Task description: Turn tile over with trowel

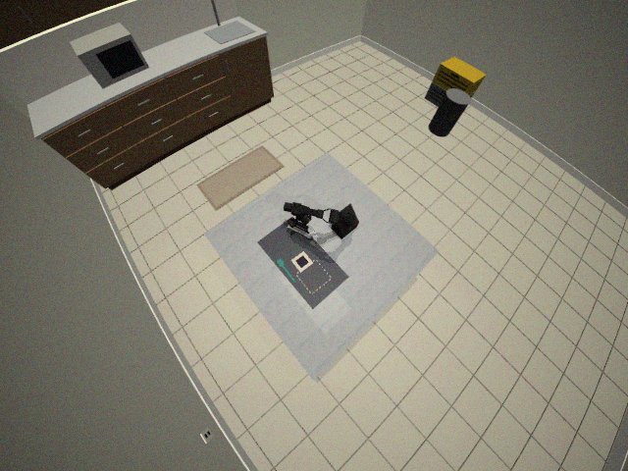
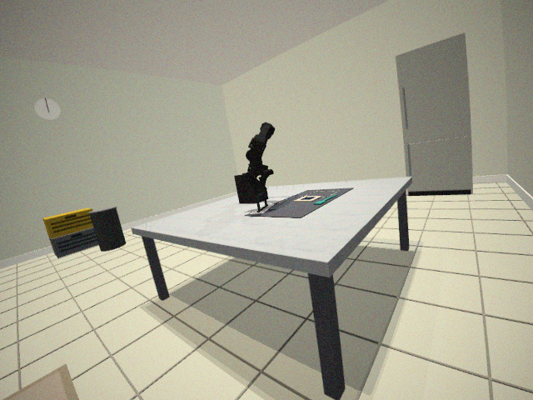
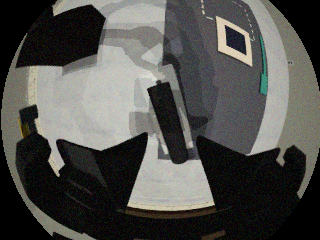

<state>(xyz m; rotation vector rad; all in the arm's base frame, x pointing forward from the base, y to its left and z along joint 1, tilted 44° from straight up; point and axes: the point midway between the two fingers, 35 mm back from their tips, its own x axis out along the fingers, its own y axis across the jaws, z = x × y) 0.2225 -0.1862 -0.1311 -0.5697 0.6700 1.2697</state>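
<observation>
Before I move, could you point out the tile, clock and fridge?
Tile (image 1: 302, 261) (image 2: 307, 198) (image 3: 235, 40): top, exterior and wrist views; dark centre.
Clock (image 2: 51, 109): exterior view; pale face.
Fridge (image 2: 436, 109): exterior view; upper door.

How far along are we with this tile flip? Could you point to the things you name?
Done: nothing visible of the flip; the tile (image 1: 301, 262) (image 2: 307, 198) (image 3: 235, 40) lies marked side up, mostly outside the outline (image 1: 311, 292) (image 2: 322, 191) (image 3: 204, 10).
In hand: open gripper (image 1: 302, 232) (image 2: 262, 209) (image 3: 172, 138) over the black-handled tool (image 1: 294, 229) (image 2: 252, 213) (image 3: 170, 120), likely the trowel.
Left: grasp, flip, set down, clear.
</observation>
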